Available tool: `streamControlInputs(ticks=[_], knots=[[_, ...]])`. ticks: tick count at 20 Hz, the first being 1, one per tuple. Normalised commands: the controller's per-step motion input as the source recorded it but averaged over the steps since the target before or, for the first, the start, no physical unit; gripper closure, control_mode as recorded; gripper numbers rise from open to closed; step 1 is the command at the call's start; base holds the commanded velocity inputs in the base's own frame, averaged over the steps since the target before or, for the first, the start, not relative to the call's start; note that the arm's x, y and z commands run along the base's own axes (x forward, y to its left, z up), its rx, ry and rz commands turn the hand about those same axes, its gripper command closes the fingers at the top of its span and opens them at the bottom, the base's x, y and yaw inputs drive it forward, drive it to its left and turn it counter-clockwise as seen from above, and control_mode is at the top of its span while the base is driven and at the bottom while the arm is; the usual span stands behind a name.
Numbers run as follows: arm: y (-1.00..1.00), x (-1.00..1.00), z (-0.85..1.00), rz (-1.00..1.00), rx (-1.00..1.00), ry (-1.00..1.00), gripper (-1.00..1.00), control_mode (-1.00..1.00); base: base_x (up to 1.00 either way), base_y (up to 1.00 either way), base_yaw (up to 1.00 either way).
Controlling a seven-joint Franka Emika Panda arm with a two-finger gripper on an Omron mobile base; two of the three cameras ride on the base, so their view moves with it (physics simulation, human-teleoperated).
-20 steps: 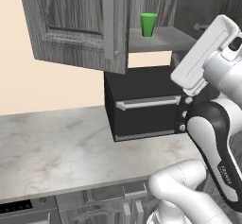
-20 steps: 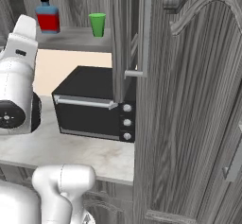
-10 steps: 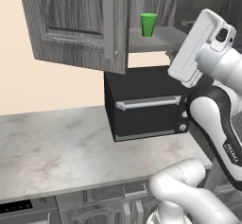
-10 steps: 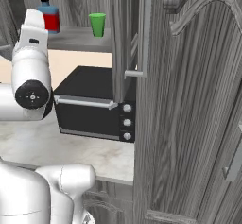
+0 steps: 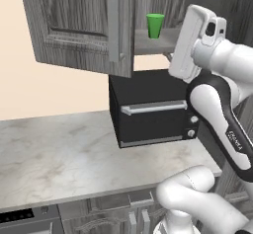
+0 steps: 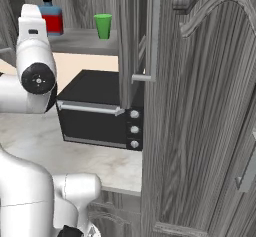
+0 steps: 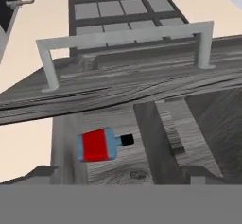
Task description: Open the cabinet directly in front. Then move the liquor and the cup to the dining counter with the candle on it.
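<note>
The cabinet [image 5: 79, 25] stands open, its left door swung out toward me. On its shelf [image 5: 148, 43] stands the green cup [image 5: 155, 24], also the cup [image 6: 103, 25] from the other side. The liquor [image 6: 52, 18] stands left of the cup; the arm's white hand [image 6: 31, 26] is raised just in front of it and covers its left edge. The hand view shows the liquor [image 7: 101, 144] lying sideways in the picture, on the shelf some way ahead, with nothing between the jaws. The fingertips are wide apart. The dining counter and candle are out of view.
A black microwave [image 5: 153, 107] sits on the marble counter [image 5: 49, 154] under the cabinet. The left cabinet door [image 6: 135, 31] with its bar handle [image 7: 125, 38] stands edge-on near the hand. A tall wood-grain unit [image 6: 200, 131] walls off the right side.
The arm has lifted the hand and swung it toward the open shelf, now level with the liquor. The cup, liquor and doors have not moved.
</note>
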Motion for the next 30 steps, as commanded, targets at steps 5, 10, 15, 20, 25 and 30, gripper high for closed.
streamControlInputs(ticks=[5, 10, 15, 20, 25, 30], knots=[[0.04, 0.13, 0.00, 0.04, -0.04, 0.00, -1.00, -1.00, 0.00, 0.00, 0.00], [0.08, 0.23, 0.00, 0.00, 0.00, 0.00, -1.00, -1.00, 0.00, 0.00, 0.00], [0.29, 0.24, 0.00, 0.04, 0.00, 0.04, -1.00, -1.00, 0.00, 0.00, 0.00], [0.19, 0.23, 0.00, 0.10, 0.00, 0.06, -1.00, -1.00, 0.00, 0.00, 0.00], [0.00, 0.23, 0.00, 0.15, 0.00, 0.05, -1.00, -1.00, 0.00, 0.00, 0.00], [0.14, 0.26, -0.01, 0.15, 0.00, 0.03, -1.00, -1.00, 0.00, 0.00, 0.00]])
